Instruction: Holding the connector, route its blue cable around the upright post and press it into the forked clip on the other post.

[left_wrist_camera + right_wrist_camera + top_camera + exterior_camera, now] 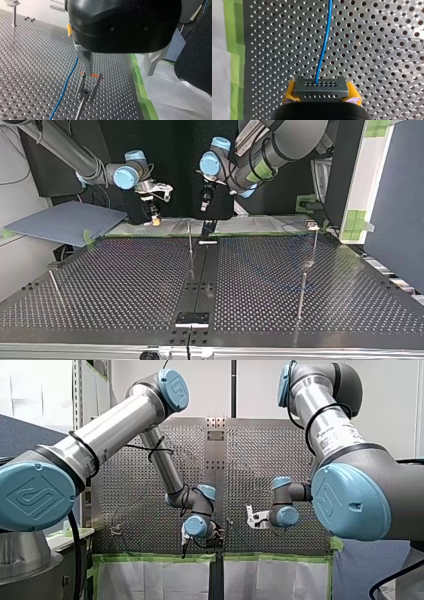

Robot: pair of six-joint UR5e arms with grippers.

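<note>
The right gripper [321,97], with yellow pads, is clamped on the dark rectangular connector [321,86], whose face carries rows of small holes. The connector is held between the pads, above the perforated metal table [374,50]. The thin blue cable [324,42] is seen leaving the middle of the connector's face and running ahead of the gripper over the table with a slight bend. A strip of green tape [233,37] is seen along the table's edge, beside the gripper.

The left gripper [119,72], black with metal fingers [86,60], is held wide open, with nothing between the fingers. Under one finger the forked metal clip [85,94] with orange tips is seen on its thin post, prongs pointing up. The cable runs past just beside the clip and is not seated in the fork. Whether it touches the clip's post cannot be told. A metal post with a block head [14,11] stands well apart, further along the table.

In the top view the two grippers are seen near each other at the table's far edge, close to the middle. The right gripper is at the view's left of the left gripper.
</note>
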